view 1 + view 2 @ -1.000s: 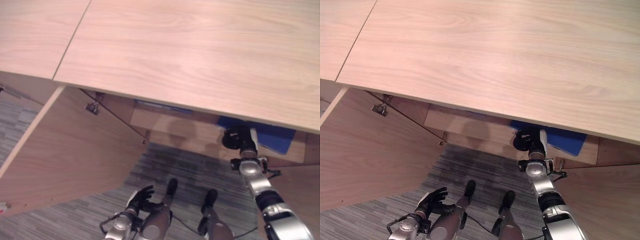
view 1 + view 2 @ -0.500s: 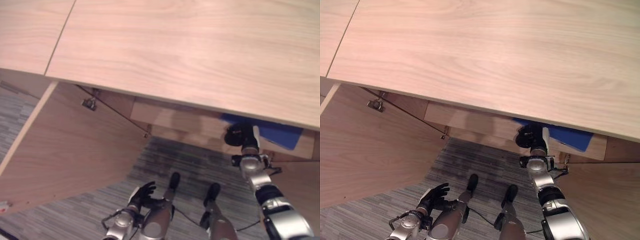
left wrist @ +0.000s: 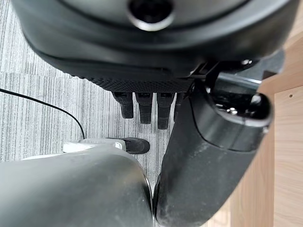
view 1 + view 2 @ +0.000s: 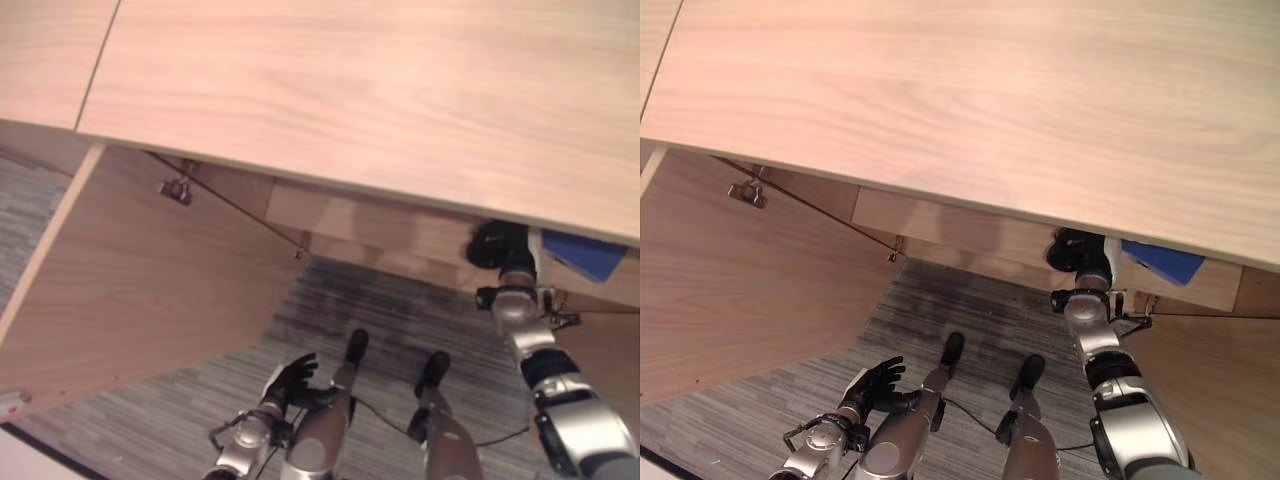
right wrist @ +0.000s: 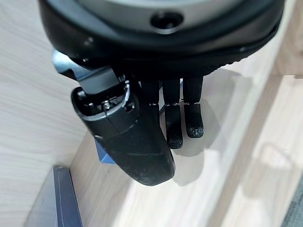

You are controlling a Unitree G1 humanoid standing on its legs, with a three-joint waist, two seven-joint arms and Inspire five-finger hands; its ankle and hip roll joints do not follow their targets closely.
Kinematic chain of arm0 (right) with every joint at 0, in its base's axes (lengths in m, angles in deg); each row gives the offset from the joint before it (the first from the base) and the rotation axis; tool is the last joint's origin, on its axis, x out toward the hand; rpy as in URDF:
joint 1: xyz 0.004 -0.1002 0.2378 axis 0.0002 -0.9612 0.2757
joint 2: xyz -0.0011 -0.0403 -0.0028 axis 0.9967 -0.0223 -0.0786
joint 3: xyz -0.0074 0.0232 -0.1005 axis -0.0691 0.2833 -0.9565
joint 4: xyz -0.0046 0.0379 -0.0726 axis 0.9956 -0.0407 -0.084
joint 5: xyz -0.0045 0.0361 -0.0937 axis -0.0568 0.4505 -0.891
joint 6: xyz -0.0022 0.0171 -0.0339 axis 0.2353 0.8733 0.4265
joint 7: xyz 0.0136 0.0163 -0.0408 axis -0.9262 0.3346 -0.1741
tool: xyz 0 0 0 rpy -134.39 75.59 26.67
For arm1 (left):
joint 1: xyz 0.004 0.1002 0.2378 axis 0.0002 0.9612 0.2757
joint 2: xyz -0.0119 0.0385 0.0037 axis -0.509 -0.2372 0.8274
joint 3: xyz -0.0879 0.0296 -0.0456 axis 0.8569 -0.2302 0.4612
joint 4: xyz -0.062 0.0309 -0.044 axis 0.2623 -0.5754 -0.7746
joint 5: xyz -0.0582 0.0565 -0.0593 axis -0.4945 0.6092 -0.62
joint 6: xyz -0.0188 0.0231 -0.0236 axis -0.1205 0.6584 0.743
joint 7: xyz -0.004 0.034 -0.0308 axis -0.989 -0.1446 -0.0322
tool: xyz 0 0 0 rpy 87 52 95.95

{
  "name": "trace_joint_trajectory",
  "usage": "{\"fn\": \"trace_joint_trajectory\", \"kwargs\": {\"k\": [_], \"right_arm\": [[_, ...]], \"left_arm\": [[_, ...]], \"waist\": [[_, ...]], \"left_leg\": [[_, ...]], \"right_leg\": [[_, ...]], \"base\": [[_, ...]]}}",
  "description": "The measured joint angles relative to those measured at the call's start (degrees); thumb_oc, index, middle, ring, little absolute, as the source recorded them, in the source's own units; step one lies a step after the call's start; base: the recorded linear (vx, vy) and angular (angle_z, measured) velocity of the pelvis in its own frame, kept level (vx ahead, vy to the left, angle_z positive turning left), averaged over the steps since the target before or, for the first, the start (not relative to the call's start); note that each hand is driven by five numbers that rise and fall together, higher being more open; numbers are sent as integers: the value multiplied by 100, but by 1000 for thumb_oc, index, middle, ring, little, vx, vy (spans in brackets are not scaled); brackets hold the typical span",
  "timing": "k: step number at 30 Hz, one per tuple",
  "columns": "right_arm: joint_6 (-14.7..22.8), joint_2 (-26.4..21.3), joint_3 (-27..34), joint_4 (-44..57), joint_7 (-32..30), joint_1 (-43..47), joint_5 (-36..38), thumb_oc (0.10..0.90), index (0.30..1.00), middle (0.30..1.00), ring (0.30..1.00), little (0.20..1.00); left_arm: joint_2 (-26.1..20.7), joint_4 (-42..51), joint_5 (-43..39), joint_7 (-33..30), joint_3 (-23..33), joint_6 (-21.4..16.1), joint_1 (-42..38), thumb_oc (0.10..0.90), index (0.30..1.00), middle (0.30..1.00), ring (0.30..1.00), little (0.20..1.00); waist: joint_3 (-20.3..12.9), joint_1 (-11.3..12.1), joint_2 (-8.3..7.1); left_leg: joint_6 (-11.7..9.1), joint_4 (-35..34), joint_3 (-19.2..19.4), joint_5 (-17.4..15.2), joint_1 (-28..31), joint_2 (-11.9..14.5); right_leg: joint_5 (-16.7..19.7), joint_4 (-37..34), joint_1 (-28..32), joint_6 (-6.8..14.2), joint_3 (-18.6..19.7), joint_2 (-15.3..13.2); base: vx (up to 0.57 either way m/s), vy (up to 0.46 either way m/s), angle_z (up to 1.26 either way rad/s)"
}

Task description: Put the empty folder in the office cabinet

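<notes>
Right hand (image 5: pixel 142 142), fingers (image 5: pixel 193 118): curled nearly shut, nothing between them and the thumb in the wrist view. They point into the cabinet's interior, tips over the bare wooden shelf (image 5: pixel 227 156). Judged a reach made to deliver or nudge, not to grasp.

Blue folder (image 4: pixel 580 252): lying flat on the shelf inside the office cabinet (image 4: pixel 940 120), at about 2 o'clock from the right hand in the head views, close beside it and mostly hidden under the cabinet's top panel. A blue edge shows just past the thumb in the right wrist view (image 5: pixel 102 153); whether the hand touches it cannot be told. Judged already lodged in the cabinet, so the placing looks all but done.

Dark flat item (image 5: pixel 64 198): lies on the shelf near the thumb; identity unclear.

Left hand (image 4: pixel 872 385): low at 7 o'clock, over the grey striped carpet (image 4: pixel 200 410), fingers (image 3: pixel 144 106) relaxed and near straight, holding nothing. Idle, kept well apart from the work.

Cabinet door (image 4: pixel 130 290): swung wide at 9 o'clock, hinge hardware (image 4: pixel 176 189) exposed, leaving the opening free for the right arm's reach.
</notes>
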Motion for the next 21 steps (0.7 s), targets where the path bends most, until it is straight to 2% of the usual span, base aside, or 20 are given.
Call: {"fn": "trace_joint_trajectory", "kwargs": {"k": [8,12,16,21], "right_arm": [[101,-49,21,-17,-145,75,113,400,300,300,300,300],[179,-126,23,-17,-237,149,113,400,300,300,300,300],[181,-205,-2,-24,-244,203,139,400,300,300,300,300],[75,-507,-3,-242,-259,430,142,400,300,300,300,300]], "left_arm": [[1,31,-15,2,-53,-34,-8,800,900,900,900,900],[2,107,-27,2,-107,-34,-15,800,900,900,900,900],[1,129,-32,3,-105,-39,-28,800,900,900,900,900],[12,133,-236,10,-169,-35,-75,800,900,900,900,900]], "waist": [[20,1,39],[50,5,110],[47,7,117],[96,15,236]], "left_leg": [[21,10,-19,31,-79,-68],[27,56,-38,40,-160,-87],[21,68,-80,69,-243,-90],[23,69,-160,97,-259,-127]], "right_leg": [[-93,241,-168,10,-22,-112],[-182,431,-294,31,-33,-156],[-252,627,-453,-16,-39,-190],[-362,848,-527,18,-93,-269]], "base": [[-1,2,2],[0,5,3],[-4,2,3],[-3,11,8]]}}
